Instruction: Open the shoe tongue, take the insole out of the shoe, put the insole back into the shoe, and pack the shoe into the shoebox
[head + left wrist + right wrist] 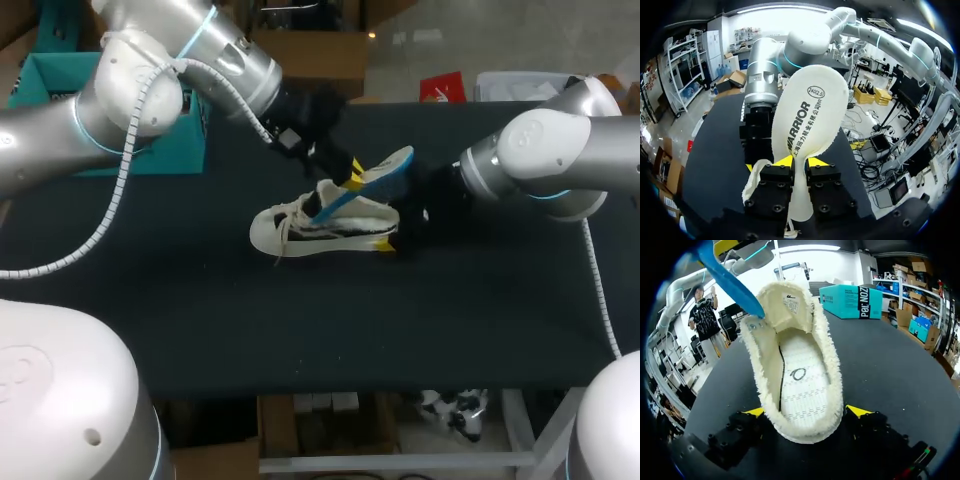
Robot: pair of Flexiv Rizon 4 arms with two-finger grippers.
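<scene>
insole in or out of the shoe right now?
Almost out. The left pincer holds the insole tilted up above the shoe; only its low end sits at the opening, and the footbed is bare.

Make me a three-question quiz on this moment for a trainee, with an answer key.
1. True or false: the insole lies flat inside the shoe.
2. What is the left gripper holding? A) the insole B) a lace C) the shoe's heel
3. Fill in: the ___ gripper has a finger on each side of the shoe's heel.

Key
1. False: the insole is tilted, with one end in the shoe and the other raised above it.
2. A
3. Right: the right gripper is at the heel.
</scene>
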